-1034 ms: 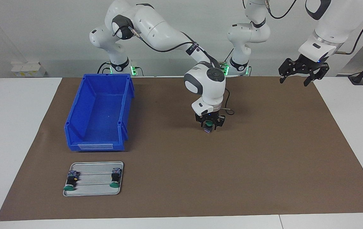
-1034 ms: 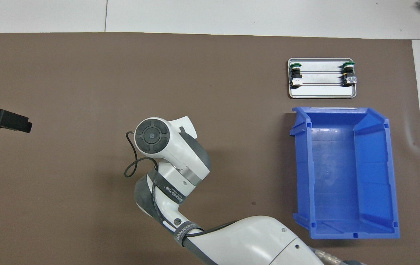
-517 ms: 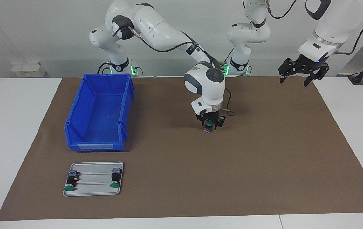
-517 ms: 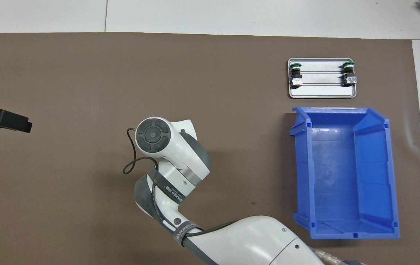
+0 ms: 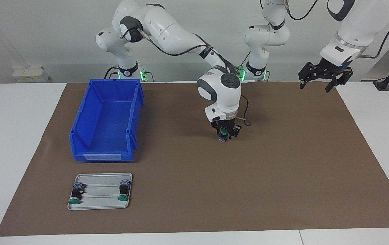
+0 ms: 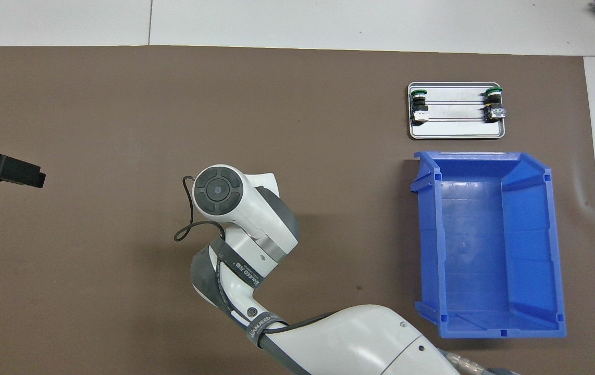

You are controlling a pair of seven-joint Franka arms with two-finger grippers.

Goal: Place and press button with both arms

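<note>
At the same height as before, the right hand (image 5: pixel 225 135) holds the button (image 5: pixel 222 138) above the bench's (image 5: pixel 283 177) middle; the left hand (image 5: pixel 321 80) waits wide open.

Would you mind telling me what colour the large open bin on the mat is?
The bin is bright blue all over; the overhead view shows it best.

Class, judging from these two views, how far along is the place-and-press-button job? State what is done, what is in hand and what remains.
Done: one button is off the metal tray, where two buttons remain. In hand: the right gripper holds it low over the middle of the brown mat; contact with the mat cannot be judged. Left: releasing and pressing. The left gripper waits open, raised over its own end.
</note>
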